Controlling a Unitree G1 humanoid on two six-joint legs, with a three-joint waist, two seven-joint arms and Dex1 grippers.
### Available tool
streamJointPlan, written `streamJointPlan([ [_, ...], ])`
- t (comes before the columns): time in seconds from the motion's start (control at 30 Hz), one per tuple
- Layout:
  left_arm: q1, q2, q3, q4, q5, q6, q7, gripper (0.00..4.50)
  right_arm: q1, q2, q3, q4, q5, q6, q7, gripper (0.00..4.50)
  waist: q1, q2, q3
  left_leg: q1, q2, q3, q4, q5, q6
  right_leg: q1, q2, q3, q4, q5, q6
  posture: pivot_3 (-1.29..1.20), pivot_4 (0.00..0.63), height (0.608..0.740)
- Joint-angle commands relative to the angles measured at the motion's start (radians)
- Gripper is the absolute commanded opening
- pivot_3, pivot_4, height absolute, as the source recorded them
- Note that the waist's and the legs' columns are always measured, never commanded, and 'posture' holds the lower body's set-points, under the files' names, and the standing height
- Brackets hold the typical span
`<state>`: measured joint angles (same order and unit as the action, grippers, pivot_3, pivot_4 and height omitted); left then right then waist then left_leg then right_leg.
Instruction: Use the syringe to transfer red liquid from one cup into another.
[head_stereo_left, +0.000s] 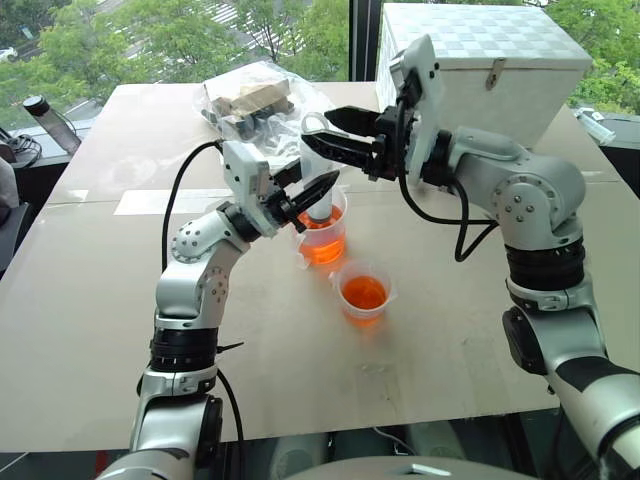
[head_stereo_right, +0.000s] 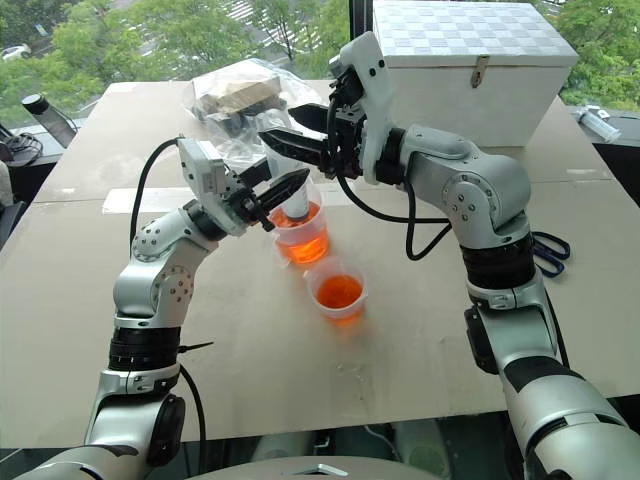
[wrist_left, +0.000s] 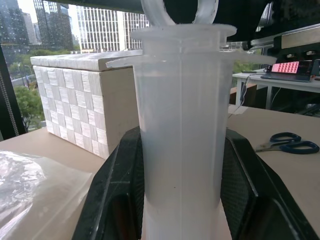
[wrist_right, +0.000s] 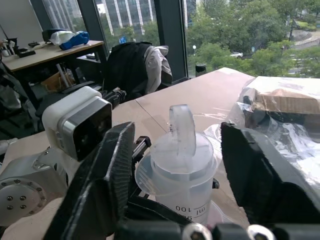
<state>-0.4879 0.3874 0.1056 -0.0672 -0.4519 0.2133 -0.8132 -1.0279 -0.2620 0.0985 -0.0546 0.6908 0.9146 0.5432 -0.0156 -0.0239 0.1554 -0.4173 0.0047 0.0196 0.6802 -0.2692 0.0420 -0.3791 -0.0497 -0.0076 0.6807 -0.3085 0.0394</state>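
While the left gripper (head_stereo_left: 300, 196) clamps the syringe (head_stereo_left: 320, 205) upright in the taller cup (head_stereo_left: 323, 238), the right gripper (wrist_right: 175, 150), empty, straddles its plunger handle (wrist_right: 181, 131), probably next to pinch and draw.

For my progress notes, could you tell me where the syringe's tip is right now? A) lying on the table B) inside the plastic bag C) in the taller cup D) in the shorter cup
C: the syringe, clamped by the left gripper, stands upright in the taller cup of red liquid.
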Motion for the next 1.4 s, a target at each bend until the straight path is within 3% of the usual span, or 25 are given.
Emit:
streamJointPlan([
  [0.03,-0.006,0.005,-0.009,-0.005,0.008,-0.037,-0.012,1.39,-0.036,0.003,-0.003,0.004,-0.014,-0.009,0.034,0.81,0.0,0.0,0.0,0.0,0.0,0.0,0.0,0.0,0.0,0.0,0.0,0.0,0.0,0.0,0.0,0.0,0.15,0.74],
  [0.07,-0.004,0.002,-0.011,-0.007,0.007,-0.035,-0.009,1.39,-0.04,0.007,-0.007,0.007,-0.014,-0.009,0.036,0.33,0.0,0.0,0.0,0.0,0.0,0.0,0.0,0.0,0.0,0.0,0.0,0.0,0.0,0.0,0.0,0.0,0.15,0.74],
  [0.57,-0.013,0.004,-0.03,-0.007,-0.006,-0.008,-0.026,1.39,-0.135,0.056,-0.182,0.076,0.048,-0.017,-0.036,0.33,0.0,0.0,0.0,0.0,0.0,0.0,0.0,0.0,0.0,0.0,0.0,0.0,0.0,0.0,0.0,0.0,0.15,0.74],
  [1.4,-0.037,0.015,-0.024,0.009,-0.046,0.036,-0.039,1.39,-0.131,0.057,-0.169,0.091,0.038,-0.024,-0.043,0.33,-0.001,0.0,0.0,0.0,0.0,0.0,-0.001,0.0,0.0,0.0,0.0,0.0,0.0,0.0,0.0,0.0,0.15,0.74],
])
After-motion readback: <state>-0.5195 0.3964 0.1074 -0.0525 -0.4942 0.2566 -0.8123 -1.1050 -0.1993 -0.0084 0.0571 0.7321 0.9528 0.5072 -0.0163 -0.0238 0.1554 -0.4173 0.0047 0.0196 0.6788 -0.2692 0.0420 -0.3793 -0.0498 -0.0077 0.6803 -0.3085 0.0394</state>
